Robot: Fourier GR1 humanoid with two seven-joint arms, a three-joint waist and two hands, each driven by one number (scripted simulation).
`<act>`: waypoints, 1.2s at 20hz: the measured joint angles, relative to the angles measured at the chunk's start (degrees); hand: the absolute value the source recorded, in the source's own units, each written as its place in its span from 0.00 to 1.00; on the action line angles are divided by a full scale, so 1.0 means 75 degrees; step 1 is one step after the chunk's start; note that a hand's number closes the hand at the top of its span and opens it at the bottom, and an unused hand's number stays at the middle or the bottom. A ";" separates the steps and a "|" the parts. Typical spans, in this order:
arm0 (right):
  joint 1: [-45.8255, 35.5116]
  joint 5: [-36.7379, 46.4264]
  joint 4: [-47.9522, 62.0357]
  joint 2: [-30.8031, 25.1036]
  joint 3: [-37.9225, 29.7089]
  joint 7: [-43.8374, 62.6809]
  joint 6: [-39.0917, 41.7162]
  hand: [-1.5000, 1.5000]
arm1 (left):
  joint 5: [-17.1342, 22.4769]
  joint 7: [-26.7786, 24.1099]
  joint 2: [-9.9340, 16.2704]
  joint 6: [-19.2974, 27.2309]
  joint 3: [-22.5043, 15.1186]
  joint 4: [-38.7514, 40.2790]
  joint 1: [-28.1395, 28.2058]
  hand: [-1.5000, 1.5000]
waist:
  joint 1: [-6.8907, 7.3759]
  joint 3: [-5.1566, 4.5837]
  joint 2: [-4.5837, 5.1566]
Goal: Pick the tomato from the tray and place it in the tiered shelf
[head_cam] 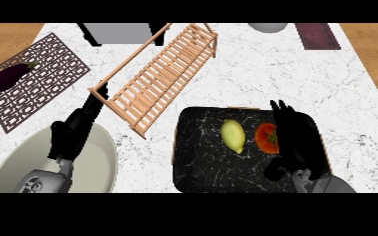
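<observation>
A black tray (203,170) lies on the white marbled worktop (295,75), and everything else is placed from it. On the tray's right half sits the red tomato (266,138), with a pale yellow lemon (233,135) just to its left, the two apart. The right hand (294,140) lies over the tray's right side, its fingers (283,111) straight and pointing away from the robot, right beside the tomato and not curled round it; whether they touch it I cannot tell. Up and to the left of the tray stands the wooden tiered shelf (159,77), set at a slant. Further left of the tray, the left hand (74,130) rests over a pale bowl (103,167), fingers relaxed and holding nothing. Far to the left, an eggplant (16,74) lies on a patterned mat (44,75).
</observation>
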 measured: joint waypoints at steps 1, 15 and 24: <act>0.0009 0.0027 0.0056 -0.0006 -0.0033 -0.0050 -0.0005 0.00 | -0.0032 0.0016 -0.0023 0.0029 0.0000 0.0004 0.0002 0.50 | -0.0002 0.0004 -0.0004; -0.0249 0.0257 0.1310 0.0465 -0.0085 -0.1084 -0.0239 1.00 | -0.0161 0.0033 -0.0124 -0.0063 0.0076 -0.0003 0.0038 0.50 | 0.0019 -0.0002 -0.0027; -0.0471 0.0741 0.1807 0.0663 -0.0154 -0.1716 -0.0716 1.00 | -0.0180 0.0118 -0.0129 -0.0175 0.0158 -0.0158 0.0128 0.50 | -0.0005 -0.0042 -0.0042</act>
